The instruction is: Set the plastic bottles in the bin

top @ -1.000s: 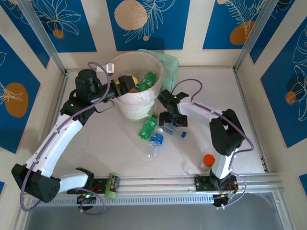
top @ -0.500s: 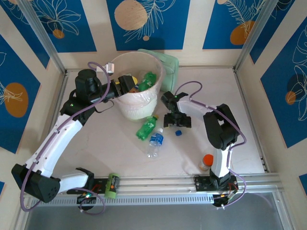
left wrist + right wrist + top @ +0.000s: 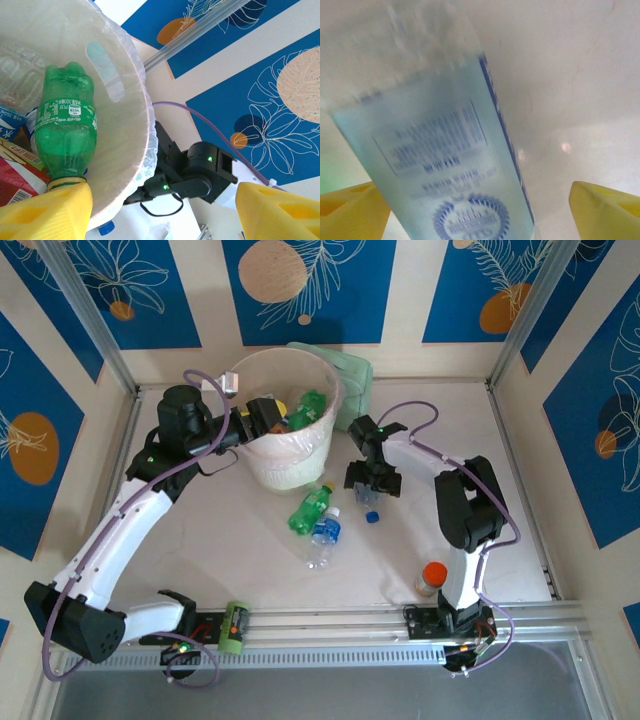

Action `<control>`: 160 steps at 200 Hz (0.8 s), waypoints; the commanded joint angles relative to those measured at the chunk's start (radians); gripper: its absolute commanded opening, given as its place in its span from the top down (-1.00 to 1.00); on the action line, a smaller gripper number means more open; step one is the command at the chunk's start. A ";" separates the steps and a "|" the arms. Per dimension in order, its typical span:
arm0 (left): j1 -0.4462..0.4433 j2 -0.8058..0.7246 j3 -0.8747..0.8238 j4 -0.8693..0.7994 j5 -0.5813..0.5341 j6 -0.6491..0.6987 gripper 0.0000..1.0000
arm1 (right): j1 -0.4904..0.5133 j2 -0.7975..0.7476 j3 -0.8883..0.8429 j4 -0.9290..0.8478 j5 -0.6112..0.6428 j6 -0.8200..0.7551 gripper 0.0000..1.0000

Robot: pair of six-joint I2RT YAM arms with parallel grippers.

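At the upper middle of the top view, the bin [image 3: 285, 468] stood on the tabletop [image 3: 240, 560]. It was a round white bucket lined with a pinkish bag. The left arm [image 3: 130, 510] reached from the lower left up to the bin's left rim, and its jaws hung over the opening. In the left wrist view its 2 yellow fingers [image 3: 45, 215] stood far apart at the bottom corners with nothing clamped between them, so these jaws were released. A green bottle [image 3: 67, 135] lay inside the bin among other bottles, its neck close to the lower left finger.

Just below the bin, a second green bottle [image 3: 310, 510] and a clear bottle with blue label [image 3: 324, 535] lay side by side on the tabletop. The right arm [image 3: 415, 460] bent toward the middle of the frame, with its jaws pointing down, right of these 2. In the right wrist view a blurred pale-blue-labelled bottle [image 3: 455, 150] ran between that arm's yellow fingers [image 3: 610, 210]. A gap showed beside the right finger, so the jaws were apart and not clenched on it.
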 commanded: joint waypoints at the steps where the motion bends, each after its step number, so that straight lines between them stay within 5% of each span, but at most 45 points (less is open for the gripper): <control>1: 0.007 -0.020 -0.019 0.022 0.019 -0.011 -0.49 | -0.012 0.062 0.061 0.013 -0.032 0.011 -0.73; 76: 0.007 -0.024 -0.015 0.024 0.018 -0.015 -0.50 | -0.009 0.113 0.103 -0.027 0.046 -0.008 -0.24; 160: -0.008 -0.009 -0.002 0.063 0.057 -0.033 -0.52 | -0.032 -0.245 0.056 -0.069 0.026 0.047 -0.02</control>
